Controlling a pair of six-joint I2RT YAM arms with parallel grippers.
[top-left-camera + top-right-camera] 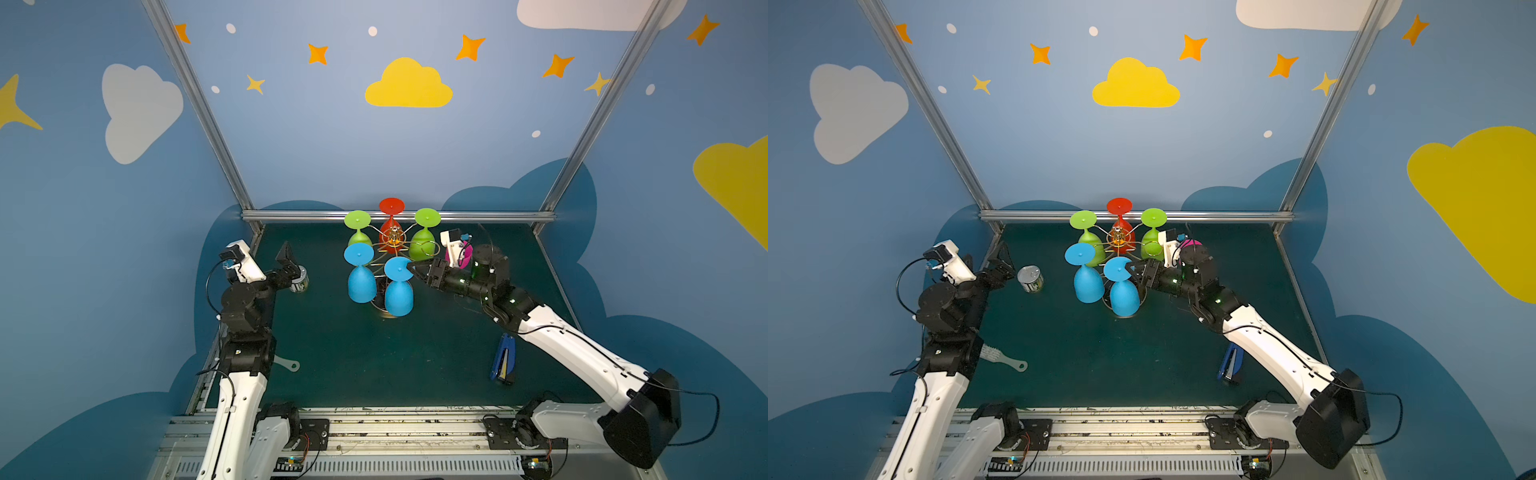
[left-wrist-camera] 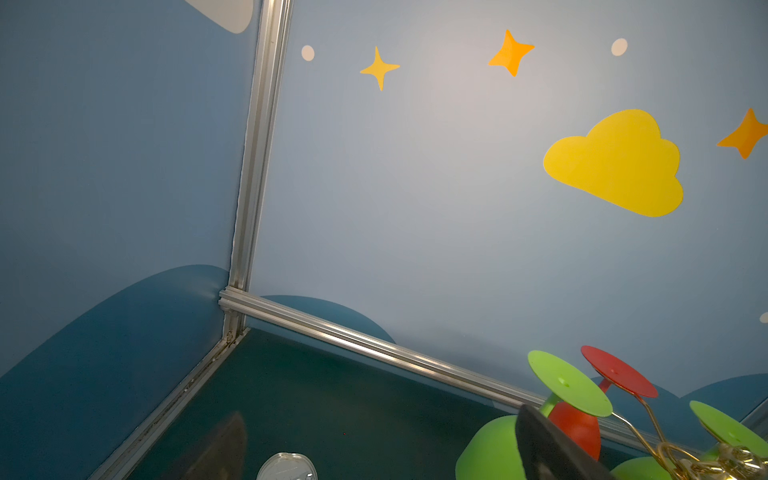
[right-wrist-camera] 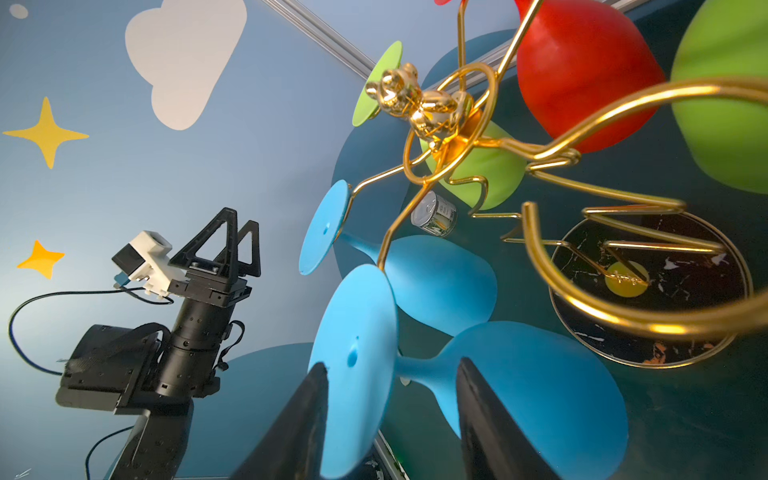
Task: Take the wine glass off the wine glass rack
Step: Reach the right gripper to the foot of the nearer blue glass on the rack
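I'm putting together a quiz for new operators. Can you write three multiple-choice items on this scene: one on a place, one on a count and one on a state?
1. Where does the tin can stand in the top views?
A) left of the wine glass rack, near the left gripper
B) on the rack's round base
C) beside the stapler

2. How many blue glasses hang on the rack?
A) one
B) two
C) three

3. How do the left gripper's jaws stand?
A) shut on the tin can
B) shut on a green glass
C) open, holding nothing

Answers:
1 A: both top views show the can to the rack's left, close to that gripper.
2 B: two blue glasses hang foot up on the rack's near side.
3 C: the right wrist view shows the jaws spread with only wall between them.
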